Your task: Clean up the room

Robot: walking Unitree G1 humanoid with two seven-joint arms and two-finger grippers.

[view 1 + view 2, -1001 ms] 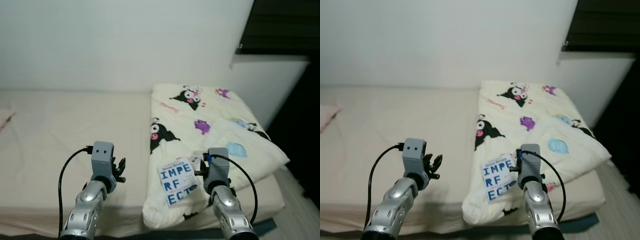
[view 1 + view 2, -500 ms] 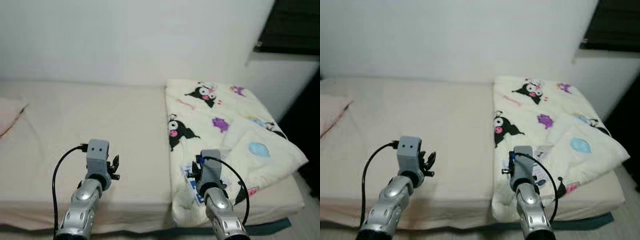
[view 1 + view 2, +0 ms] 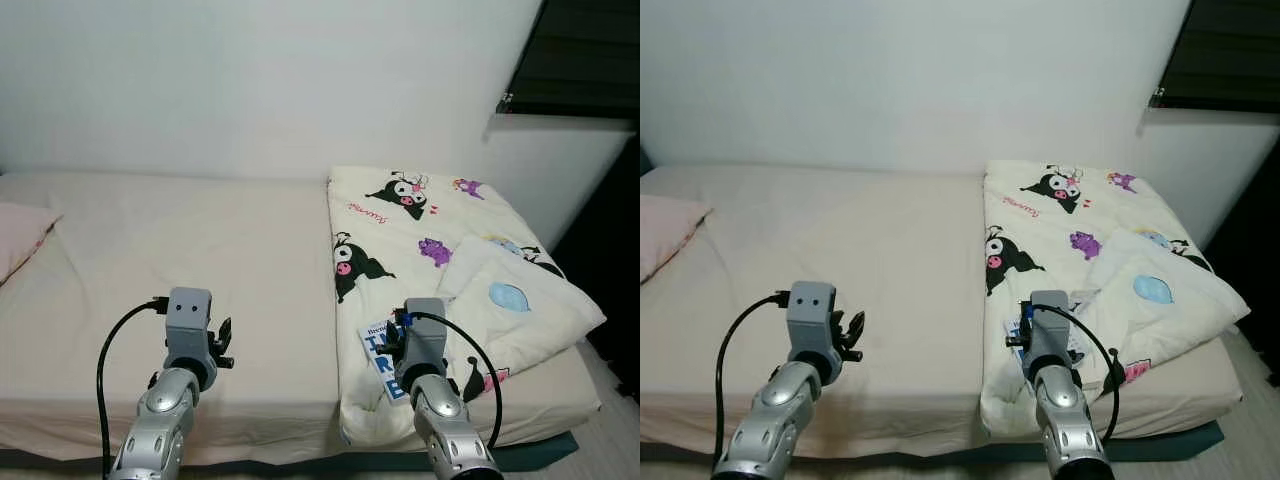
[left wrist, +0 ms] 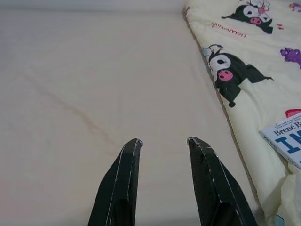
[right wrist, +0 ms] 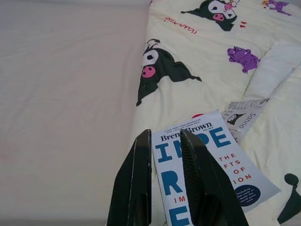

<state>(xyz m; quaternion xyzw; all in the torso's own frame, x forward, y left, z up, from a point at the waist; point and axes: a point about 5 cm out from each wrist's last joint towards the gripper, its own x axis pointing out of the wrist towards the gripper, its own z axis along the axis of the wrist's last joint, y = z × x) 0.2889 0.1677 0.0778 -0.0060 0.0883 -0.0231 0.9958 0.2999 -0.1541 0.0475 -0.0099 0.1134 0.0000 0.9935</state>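
A white book with big blue letters (image 5: 207, 160) lies on a folded cream comforter printed with cartoon figures (image 3: 420, 230), at the right end of the bed. My right gripper (image 5: 165, 134) hovers well above the book's far left part, its fingers (image 5: 141, 188) a narrow gap apart and holding nothing. In the eye views the right wrist covers much of the book (image 3: 378, 357). My left gripper (image 4: 162, 141) stands open above the bare beige sheet (image 3: 200, 250), left of the comforter's edge.
A pink pillow (image 3: 665, 230) lies at the bed's far left. A white wall runs behind the bed, with a dark window (image 3: 590, 50) at the upper right. The mattress front edge is just below both arms; grey floor (image 3: 620, 440) shows at the right.
The camera has swung left and pulled back, bringing the pink pillow into view. The right gripper now sits over the book, hiding more of it. The left gripper still hovers over the sheet.
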